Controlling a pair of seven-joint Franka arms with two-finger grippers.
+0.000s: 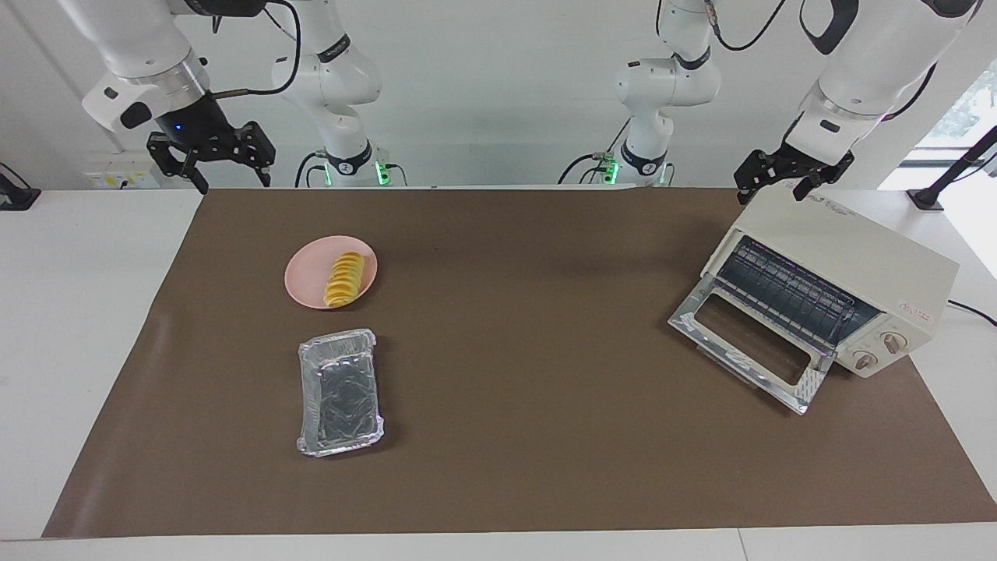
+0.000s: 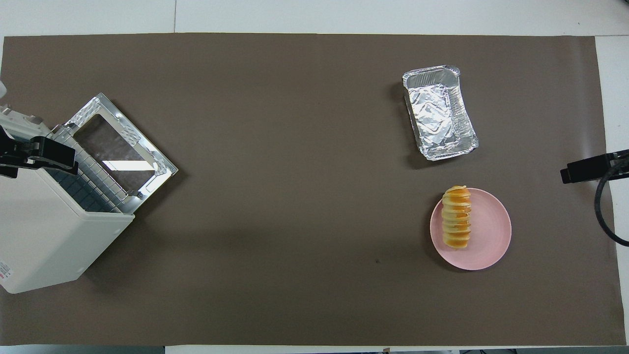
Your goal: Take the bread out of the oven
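Since the bread (image 1: 344, 280) lies on the pink plate (image 1: 305, 274) at the right arm's end of the tabletop (image 1: 514, 327), well apart from the oven (image 1: 837, 269), the task looks as good as done: the loaf is out and set down where it can be served. It rests off-centre, along the plate's side nearer the oven, touching nothing else. Just beside the plate, farther from the robots, sits the foil tray (image 1: 340, 391), with nothing in it; probably it carried the loaf in the oven and was put aside once the loaf was tipped or lifted out. At the left arm's end the oven's glass door (image 1: 744, 352) hangs dropped fully open onto the mat, and the wire rack (image 1: 787, 292) inside shows bare, which fits an oven just unloaded.

Up in the air, the right hand (image 1: 210, 160) hangs over the right arm's end of the tabletop, clear of the plate, its fingers spread apart and gripping nothing, wrist tipped downward. Over the oven's top corner hovers the left hand (image 1: 783, 181), fingers likewise apart and holding nothing, pointing down at the casing; whether it touches the casing I cannot tell. It may be placed there to steady the oven, or simply waiting
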